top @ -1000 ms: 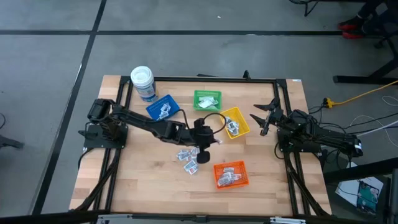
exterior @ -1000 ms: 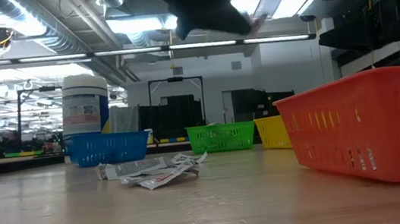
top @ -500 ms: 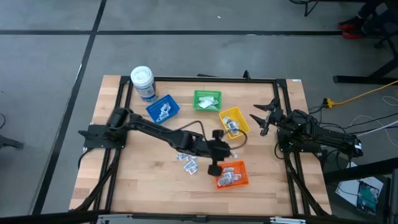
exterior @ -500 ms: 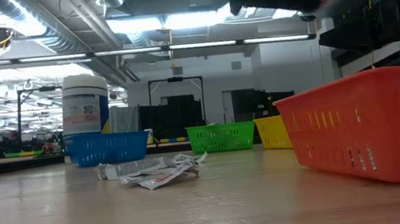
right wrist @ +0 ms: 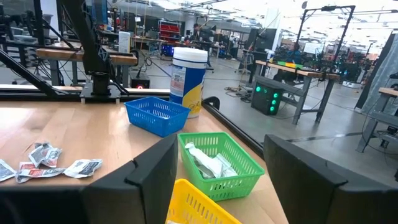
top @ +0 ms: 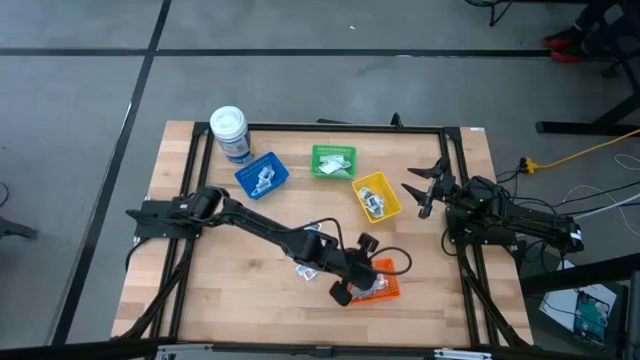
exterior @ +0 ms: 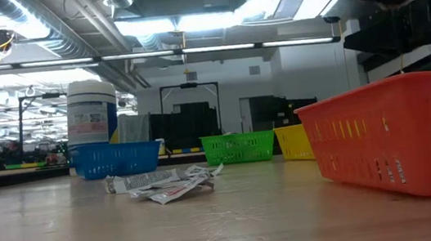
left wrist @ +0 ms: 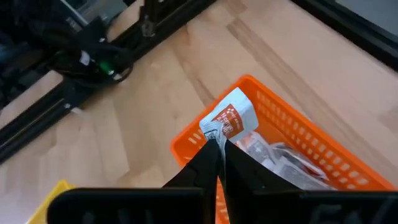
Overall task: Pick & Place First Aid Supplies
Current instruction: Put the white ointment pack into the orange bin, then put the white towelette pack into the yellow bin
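While poised over the orange bin point(left wrist: 323, 155) for drop-off, left gripper point(left wrist: 219, 148) pinches one packet point(left wrist: 229, 119) | right gripper point(top: 422, 190) parked aside, jaws apart.

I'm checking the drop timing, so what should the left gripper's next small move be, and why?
Probably open and let go. The left gripper is shut on a packet that hangs over the orange bin, where other packets already lie. The right gripper waits open by the yellow bin.
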`<state>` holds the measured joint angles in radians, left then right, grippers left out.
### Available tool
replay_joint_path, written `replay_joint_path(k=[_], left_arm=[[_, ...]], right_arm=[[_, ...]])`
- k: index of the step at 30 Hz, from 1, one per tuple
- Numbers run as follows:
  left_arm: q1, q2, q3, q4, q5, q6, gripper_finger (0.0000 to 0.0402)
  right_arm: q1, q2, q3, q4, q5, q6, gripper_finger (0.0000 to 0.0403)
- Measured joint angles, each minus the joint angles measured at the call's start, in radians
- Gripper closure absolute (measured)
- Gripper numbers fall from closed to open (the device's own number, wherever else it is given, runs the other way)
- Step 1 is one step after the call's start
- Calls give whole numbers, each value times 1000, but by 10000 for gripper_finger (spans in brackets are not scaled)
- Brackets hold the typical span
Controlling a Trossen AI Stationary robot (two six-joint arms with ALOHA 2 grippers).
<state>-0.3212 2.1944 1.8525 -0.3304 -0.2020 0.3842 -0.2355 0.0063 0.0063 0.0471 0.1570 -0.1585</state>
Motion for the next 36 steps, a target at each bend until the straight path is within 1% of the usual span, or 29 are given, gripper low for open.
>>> replay_joint_path(k=[5, 10, 16, 19, 23, 26, 30, 36], left_arm=[[0, 0, 0, -49, 38, -27, 372], [0, 0, 0, -51, 44, -45, 330], [-3, -2, 0, -100, -9, -153, 280], [-4, -9, 0, -121, -2, -234, 265], [-5, -20, 2, -168, 66, -306, 259], [-6, -22, 2, -241, 71, -361, 259], [-4, -44, 1, -342, 67, -475, 258], [4, -62, 0, -419, 45, -445, 258]], right_arm=[[0, 0, 0, 0, 0, 0, 166], [0, 0, 0, 0, 0, 0, 166], [0, 0, 0, 0, 0, 0, 166], [0, 0, 0, 0, 0, 0, 166], [0, 0, 0, 0, 0, 0, 166], [0, 0, 0, 0, 0, 0, 166], [0, 0, 0, 0, 0, 0, 166], [0, 0, 0, 0, -1, 0, 166]])
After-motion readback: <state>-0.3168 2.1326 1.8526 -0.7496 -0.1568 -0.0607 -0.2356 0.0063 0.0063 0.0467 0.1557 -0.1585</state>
